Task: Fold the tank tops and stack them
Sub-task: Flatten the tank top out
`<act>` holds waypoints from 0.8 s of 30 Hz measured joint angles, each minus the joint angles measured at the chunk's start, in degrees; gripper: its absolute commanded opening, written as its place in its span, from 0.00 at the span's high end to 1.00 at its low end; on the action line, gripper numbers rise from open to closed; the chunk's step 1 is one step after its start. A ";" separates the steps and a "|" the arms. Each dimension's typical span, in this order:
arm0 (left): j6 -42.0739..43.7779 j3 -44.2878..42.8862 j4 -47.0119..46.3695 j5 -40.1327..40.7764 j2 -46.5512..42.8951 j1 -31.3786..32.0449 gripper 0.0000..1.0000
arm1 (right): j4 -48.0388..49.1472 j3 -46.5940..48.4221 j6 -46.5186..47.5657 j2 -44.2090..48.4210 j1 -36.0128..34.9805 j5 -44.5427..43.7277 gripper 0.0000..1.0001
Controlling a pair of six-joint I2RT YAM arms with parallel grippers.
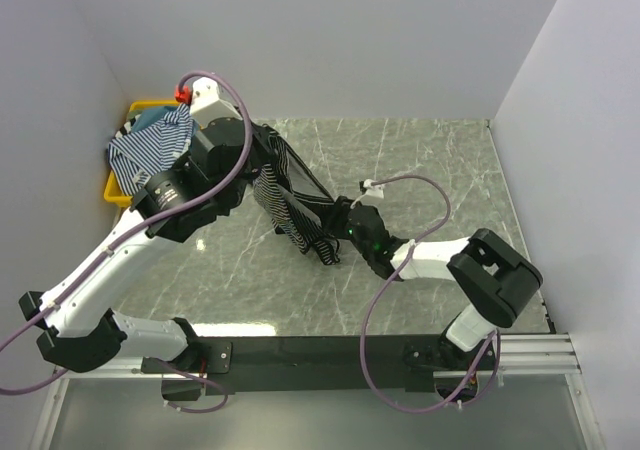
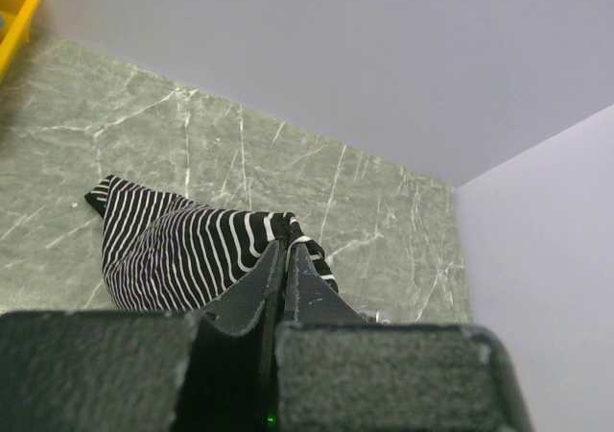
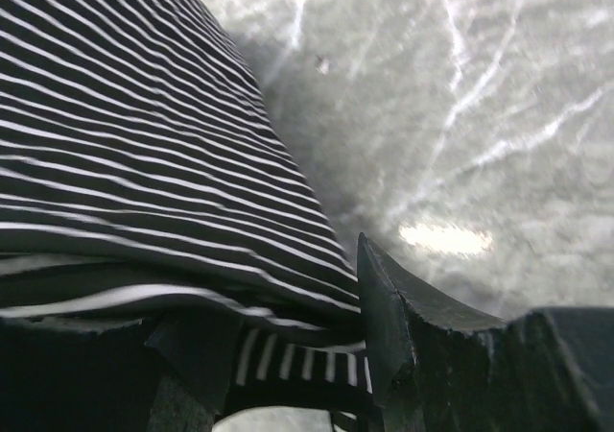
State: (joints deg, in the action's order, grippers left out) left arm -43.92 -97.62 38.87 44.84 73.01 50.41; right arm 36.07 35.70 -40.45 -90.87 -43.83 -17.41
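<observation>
Top external view gave us the black top (image 1: 296, 213) raised off the table (image 1: 450, 165) and stretched as a slanting band from far left down to near right, between the two arms. Its lower end hung just above the marble, near the middle of the table. At the far left corner a yellow bin (image 1: 112, 192) stood against the wall, with a blue-and-white top (image 1: 150, 148) heaped in it and spilling over its rim. A bit of teal cloth (image 1: 152, 117) showed behind that heap.

On the left wrist view we saw the left gripper (image 2: 285, 252) clenched, its two fingers pressed together with an edge of the black top pinched at their tips. The rest of the cloth hung below, white stripes fanned out toward the left.

On the right wrist view the right gripper (image 3: 278, 312) had its jaws standing apart. The black top draped over the left finger, and a narrow strip of it crossed the gap. The right finger (image 3: 393, 317) stood bare beside the cloth. We saw no clamp on the fabric there, only cloth lying between released jaws.
</observation>
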 measured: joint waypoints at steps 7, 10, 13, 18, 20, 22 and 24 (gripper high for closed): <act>0.00 0.00 -0.02 -0.07 -0.22 -0.48 0.99 | 0.81 -1.73 -0.44 -1.22 0.02 0.02 0.47; 0.00 0.00 -0.02 -0.20 -0.26 -0.61 0.99 | 1.16 -1.97 -0.39 -1.25 0.04 0.07 0.53; 0.00 0.00 -0.02 -0.44 -0.46 -0.74 0.99 | 1.38 -1.97 -0.42 -1.25 0.22 0.17 0.59; -0.02 0.00 -0.02 -0.50 -0.96 -1.16 0.99 | 1.97 -1.97 -0.46 -1.27 0.37 0.39 0.71; -0.02 0.00 -0.02 -0.50 -1.14 -1.31 0.99 | 2.10 -2.01 -0.57 -1.29 0.37 0.46 0.84; -0.04 0.02 -0.02 -0.48 -1.36 -1.55 0.99 | 1.88 -2.21 -0.57 -1.01 0.42 0.44 0.95; -0.07 0.55 -0.07 -0.48 -1.95 -1.99 1.00 | -0.87 -2.38 -0.66 0.83 0.85 0.15 1.00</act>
State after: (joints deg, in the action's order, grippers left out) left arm -43.99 -97.08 38.81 44.36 71.07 48.42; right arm 35.20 33.32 -41.10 -90.04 -42.98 -17.26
